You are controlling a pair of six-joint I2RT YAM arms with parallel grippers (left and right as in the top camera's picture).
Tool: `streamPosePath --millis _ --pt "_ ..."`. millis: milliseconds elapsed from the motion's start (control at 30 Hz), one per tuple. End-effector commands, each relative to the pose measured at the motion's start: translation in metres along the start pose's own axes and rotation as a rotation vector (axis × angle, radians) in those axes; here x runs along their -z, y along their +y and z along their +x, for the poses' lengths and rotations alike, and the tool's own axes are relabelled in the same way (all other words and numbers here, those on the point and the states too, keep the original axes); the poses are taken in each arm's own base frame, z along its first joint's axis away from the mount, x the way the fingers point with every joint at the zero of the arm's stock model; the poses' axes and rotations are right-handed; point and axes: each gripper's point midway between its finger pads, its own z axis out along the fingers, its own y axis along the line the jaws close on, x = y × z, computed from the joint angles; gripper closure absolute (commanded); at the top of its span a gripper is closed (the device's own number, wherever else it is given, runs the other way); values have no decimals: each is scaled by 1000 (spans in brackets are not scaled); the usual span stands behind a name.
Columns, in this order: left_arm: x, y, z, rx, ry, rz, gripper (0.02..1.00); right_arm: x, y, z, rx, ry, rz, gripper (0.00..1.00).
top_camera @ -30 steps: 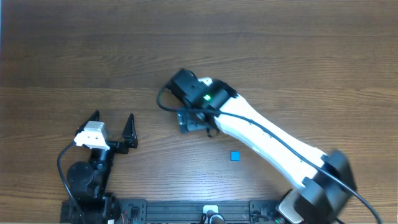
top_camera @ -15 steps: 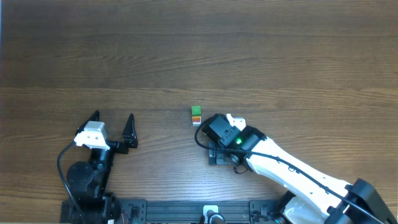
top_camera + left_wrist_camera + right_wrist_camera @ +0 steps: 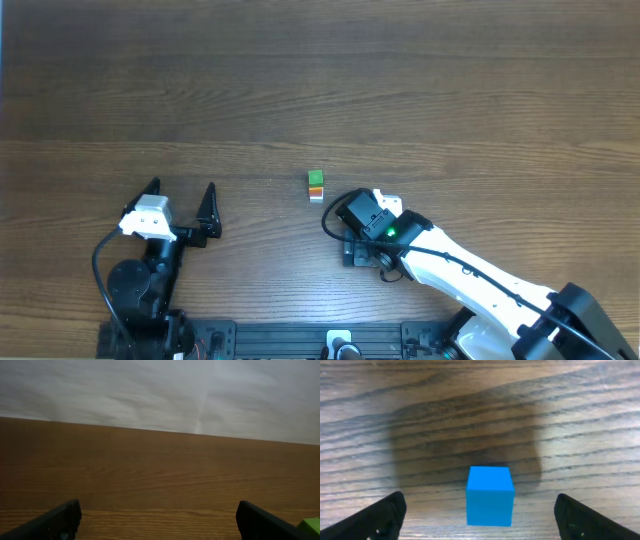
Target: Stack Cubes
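1. desk point(image 3: 480, 90) of brown wood grain carries all the things, and both arms stand along its near edge.
2. the stack point(image 3: 316, 186) of three cubes stands around the middle of the desk. the green cube point(image 3: 316, 177) is on top, the orange cube point(image 3: 316, 187) is under it and the white cube point(image 3: 316, 196) is at the bottom, all upright and in line.
3. the blue cube point(image 3: 490, 495) lies flat on the bare desk, alone and upright, with a soft shadow point(image 3: 420, 445) spread on the wood around it.
4. the right tool point(image 3: 481, 521) hangs over the blue cube with its jaws wide. one dark finger point(image 3: 382, 516) is on each side of the cube, and both are well apart from its faces, so nothing is held.
5. from above, the right tool is near the stack but apart from it, on the side toward the near edge and the right edge of the desk.
6. the left tool point(image 3: 181, 190) is close to the near edge, toward the left edge and well apart from the stack. its jaws are spread wide, with only bare desk between them.
7. past the far edge of the desk, the left wrist view shows a pale wall point(image 3: 150, 390).
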Motion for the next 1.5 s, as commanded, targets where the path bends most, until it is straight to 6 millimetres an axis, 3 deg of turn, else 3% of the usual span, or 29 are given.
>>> streamPosePath --millis 33,467,733,1167,1333,1500 --pt "0 0 1 -18 0 6 20 -4 -6 -2 8 -7 27 178" --pt "0 0 1 -18 0 6 18 -18 -6 -1 11 16 51 369" --pt "0 0 1 -18 0 6 20 -18 -5 -1 10 15 49 667" --pt "0 0 1 -18 0 6 18 -17 -3 -3 9 8 42 871" --pt "0 0 1 -18 0 6 18 5 12 -20 43 -13 22 921" --pt "0 0 1 -18 0 6 20 66 36 -67 50 -129 20 980"
